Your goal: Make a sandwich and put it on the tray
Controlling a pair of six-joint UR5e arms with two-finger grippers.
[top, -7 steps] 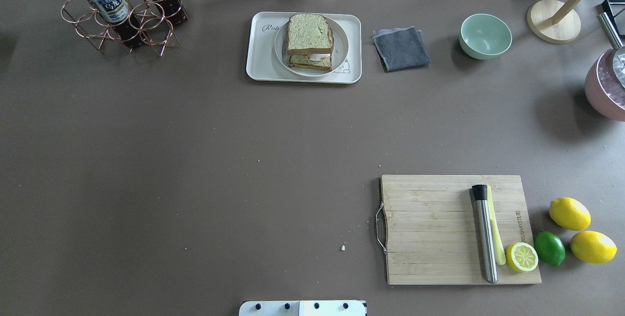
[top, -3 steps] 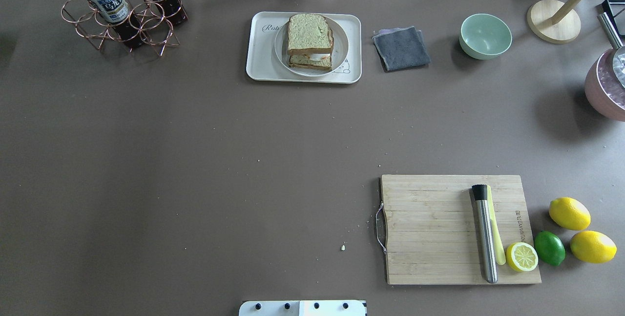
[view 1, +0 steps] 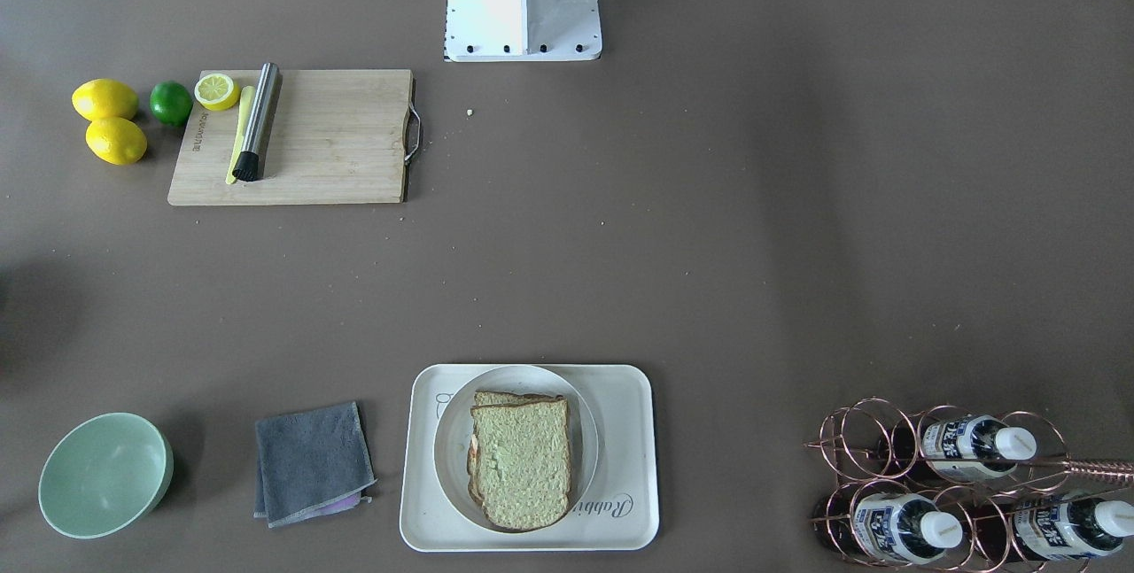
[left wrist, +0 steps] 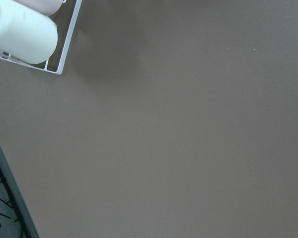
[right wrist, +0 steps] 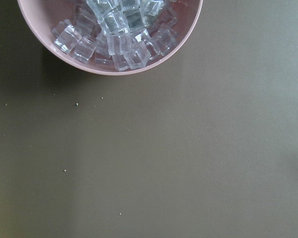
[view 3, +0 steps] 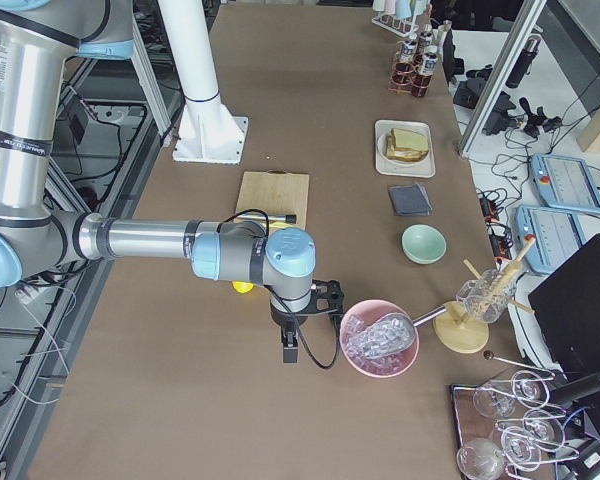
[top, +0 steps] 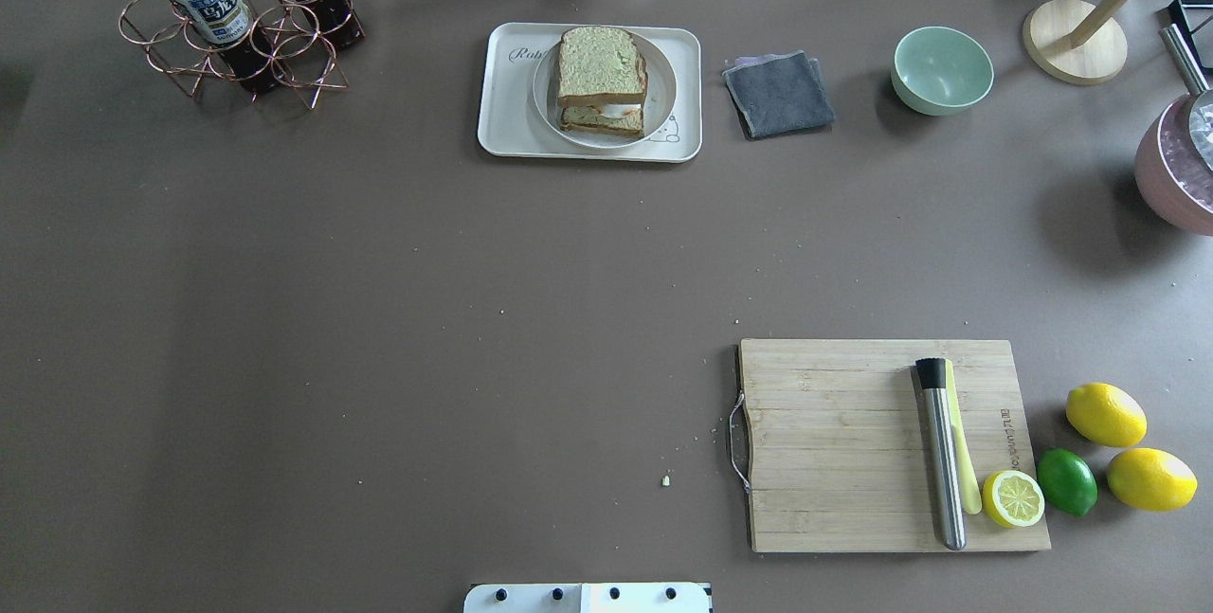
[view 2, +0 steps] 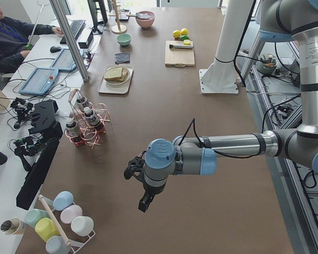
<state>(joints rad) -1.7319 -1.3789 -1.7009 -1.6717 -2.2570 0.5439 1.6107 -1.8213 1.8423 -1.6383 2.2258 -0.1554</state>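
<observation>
The sandwich (top: 601, 73) is stacked on a round white plate (top: 663, 82) that sits on the cream tray (top: 502, 111) at the table's far middle. A strip of white egg (top: 618, 109) shows between the two bread slices. From the front, the sandwich (view 1: 523, 458) covers most of the plate, and the tray (view 1: 629, 431) lies near the bottom edge. Both grippers are far from it and show only in the side views. My left gripper (view 2: 143, 202) hangs over bare table at the left end. My right gripper (view 3: 289, 352) hangs beside the pink bowl. I cannot tell whether either is open or shut.
A wooden cutting board (top: 834, 442) carries a steel muddler (top: 941, 452) and a lemon half (top: 1012, 498); two lemons and a lime (top: 1066, 480) lie beside it. A grey cloth (top: 779, 94), green bowl (top: 941, 69), bottle rack (top: 237, 21), ice bowl (right wrist: 114, 29) and cup rack (view 2: 58, 222) ring the table.
</observation>
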